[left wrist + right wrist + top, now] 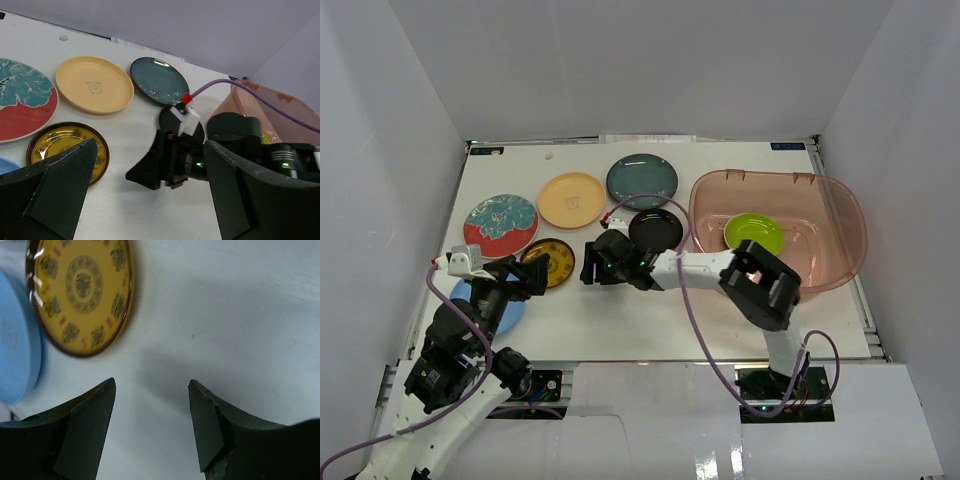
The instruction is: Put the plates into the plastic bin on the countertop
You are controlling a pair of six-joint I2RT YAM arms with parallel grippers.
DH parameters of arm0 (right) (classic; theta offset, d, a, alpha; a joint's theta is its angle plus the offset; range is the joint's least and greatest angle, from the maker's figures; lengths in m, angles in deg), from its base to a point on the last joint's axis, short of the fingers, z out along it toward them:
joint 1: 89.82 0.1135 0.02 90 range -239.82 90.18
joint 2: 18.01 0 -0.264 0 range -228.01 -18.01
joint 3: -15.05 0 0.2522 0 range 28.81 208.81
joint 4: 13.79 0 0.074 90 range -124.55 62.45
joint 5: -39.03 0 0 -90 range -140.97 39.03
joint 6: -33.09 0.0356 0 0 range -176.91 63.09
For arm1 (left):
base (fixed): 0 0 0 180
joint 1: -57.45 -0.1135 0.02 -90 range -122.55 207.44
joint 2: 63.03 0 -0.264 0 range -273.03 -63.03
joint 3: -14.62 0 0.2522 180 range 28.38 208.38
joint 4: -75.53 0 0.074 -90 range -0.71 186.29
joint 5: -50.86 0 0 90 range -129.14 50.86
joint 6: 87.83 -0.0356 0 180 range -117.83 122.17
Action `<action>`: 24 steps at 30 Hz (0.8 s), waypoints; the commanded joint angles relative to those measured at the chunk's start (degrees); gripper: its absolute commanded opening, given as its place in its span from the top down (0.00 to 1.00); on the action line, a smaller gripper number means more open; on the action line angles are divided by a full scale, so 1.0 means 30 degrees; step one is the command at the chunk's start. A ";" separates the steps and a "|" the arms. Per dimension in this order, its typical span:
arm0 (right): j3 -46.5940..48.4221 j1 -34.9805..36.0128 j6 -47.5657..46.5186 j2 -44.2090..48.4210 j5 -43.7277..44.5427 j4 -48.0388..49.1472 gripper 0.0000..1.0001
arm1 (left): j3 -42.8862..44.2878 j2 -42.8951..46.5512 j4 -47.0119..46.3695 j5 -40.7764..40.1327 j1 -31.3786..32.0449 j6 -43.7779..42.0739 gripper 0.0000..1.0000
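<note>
Left gripper (pixel 528 276): released, empty, at the 9 o'clock rim of the yellow patterned plate (pixel 553 262). Right gripper (pixel 588 266): released, empty, at that plate's 3 o'clock, with the black plate (pixel 658 228) at its 1 o'clock. Bare countertop (pixel 620 325) lies at 6 o'clock. Plastic bin (pixel 775 178), at 3 o'clock, holds the lime green plate (pixel 753 232).

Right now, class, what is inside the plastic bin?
One lime green plate lies inside the plastic bin. The right arm covers part of the bin's near edge, so anything beneath it cannot be seen.
</note>
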State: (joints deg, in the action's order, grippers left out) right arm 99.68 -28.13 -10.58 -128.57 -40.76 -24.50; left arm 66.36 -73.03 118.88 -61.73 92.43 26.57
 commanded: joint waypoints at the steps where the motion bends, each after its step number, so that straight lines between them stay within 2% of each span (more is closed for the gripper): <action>1: 0.2826 -0.0231 0.2307 -0.2338 0.0199 0.2382 0.34 | 0.0173 -0.0416 0.0042 -0.0118 -0.0088 -0.0019 0.02; 4: 0.4030 -0.0465 0.2953 -0.4216 0.0374 0.2821 0.37 | 0.0144 -0.0446 -0.0076 0.0146 -0.0088 -0.0136 0.02; 7: 0.3711 -0.0816 0.4300 -0.5068 0.0342 0.4255 0.42 | 0.0056 -0.0329 -0.0193 0.0205 -0.0088 -0.0195 0.02; 13: 0.2747 -0.1257 0.5623 -0.5569 0.0519 0.4931 0.79 | 0.0027 -0.0446 -0.0252 0.0411 -0.0088 -0.0341 0.02; 14: 0.2279 -0.1257 0.5594 -0.4900 0.0636 0.5047 0.86 | 0.0027 -0.0417 -0.0252 0.0411 -0.0117 -0.0312 0.02; 16: -0.0119 -0.1257 0.5302 -0.3670 0.0987 0.5950 0.92 | 0.0027 -0.0271 -0.0222 0.0411 -0.0089 -0.0312 0.02; 19: -0.3423 -0.1140 0.4366 -0.0215 0.1486 0.6453 0.92 | -0.0003 -0.0095 -0.0252 0.0469 -0.0118 -0.0312 0.02; 22: -0.5248 -0.0906 0.2873 0.4929 0.1779 0.5696 0.92 | -0.0003 -0.0007 -0.0281 0.0498 -0.0117 -0.0312 0.02; 24: -0.5546 -0.0789 0.1994 0.7078 0.2510 0.4029 0.92 | -0.0032 0.0081 -0.0281 0.0586 -0.0118 -0.0312 0.02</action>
State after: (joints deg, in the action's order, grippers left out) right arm 83.07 -31.30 0.65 -118.67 -37.37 -11.78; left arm 66.33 -73.25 118.75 -60.79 92.43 26.18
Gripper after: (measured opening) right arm 0.088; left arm 0.978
